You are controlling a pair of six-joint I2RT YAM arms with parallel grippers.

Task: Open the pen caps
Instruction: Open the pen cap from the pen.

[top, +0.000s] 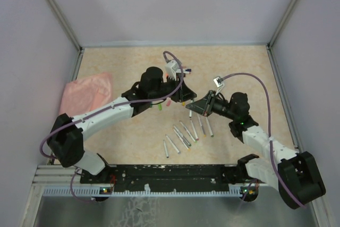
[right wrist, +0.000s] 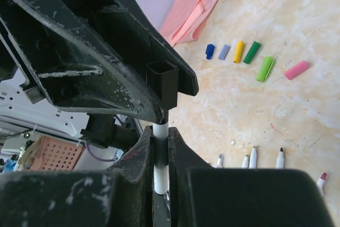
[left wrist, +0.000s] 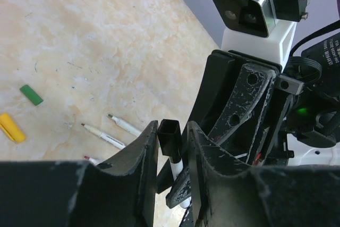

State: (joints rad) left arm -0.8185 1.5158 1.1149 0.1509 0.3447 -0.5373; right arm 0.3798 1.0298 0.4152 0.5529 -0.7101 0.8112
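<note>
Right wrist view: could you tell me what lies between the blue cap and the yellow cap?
A pale lilac cap lies between the blue cap and the yellow cap; the right wrist view shows it.

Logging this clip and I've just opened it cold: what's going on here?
The right hand is clamped on a white pen. The left hand has its fingers on either side of that pen's black cap. Whether they already pinch it is unclear, and the cap is still on. Several uncapped pens and a row of loose caps lie on the table.
</note>
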